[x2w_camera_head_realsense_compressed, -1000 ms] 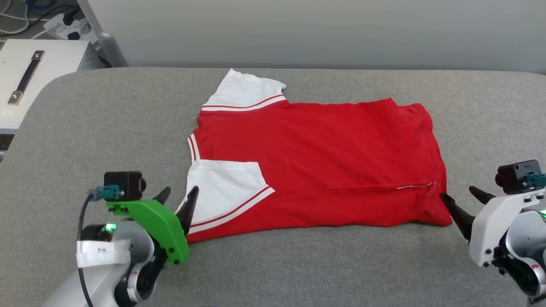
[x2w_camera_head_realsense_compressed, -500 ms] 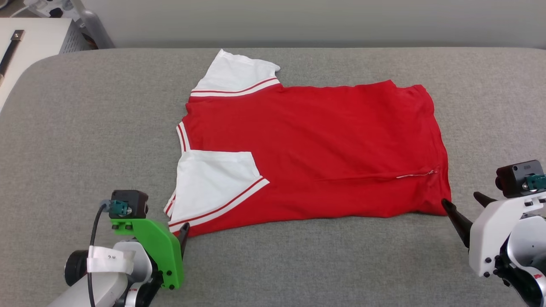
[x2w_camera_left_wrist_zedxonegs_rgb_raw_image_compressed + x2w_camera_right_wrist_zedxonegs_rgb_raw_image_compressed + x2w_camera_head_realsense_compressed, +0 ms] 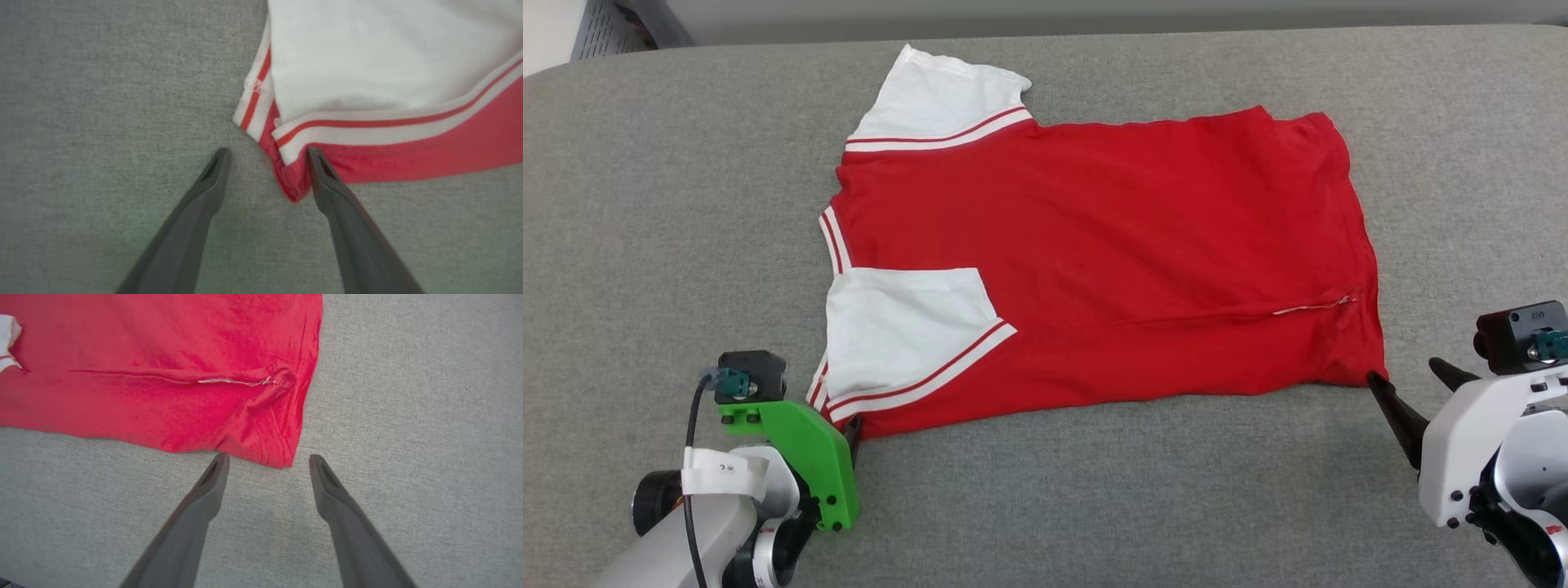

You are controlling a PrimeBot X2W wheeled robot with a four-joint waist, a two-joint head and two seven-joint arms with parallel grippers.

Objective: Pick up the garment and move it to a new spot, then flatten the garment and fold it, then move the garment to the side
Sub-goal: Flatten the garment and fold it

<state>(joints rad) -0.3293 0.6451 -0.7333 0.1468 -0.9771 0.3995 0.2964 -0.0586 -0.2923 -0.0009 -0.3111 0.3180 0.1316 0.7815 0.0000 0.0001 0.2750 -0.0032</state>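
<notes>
Red shirt (image 3: pixel 1094 261) lies flat mid-pad (image 3: pixel 645 204), long axis left-right: collar and white sleeves left, hem right. At its near-left corner, left claw (image 3: pixel 267 151) is wide open and holds nothing. The red corner sits between the fingers, one finger touching the fabric edge. At the near-right hem corner, right claw (image 3: pixel 267 456) is wide open and empty, corner just ahead of its tips. Each arm is nearest its own corner. Likely next: pinch both near corners, fold toward the far edge.
</notes>
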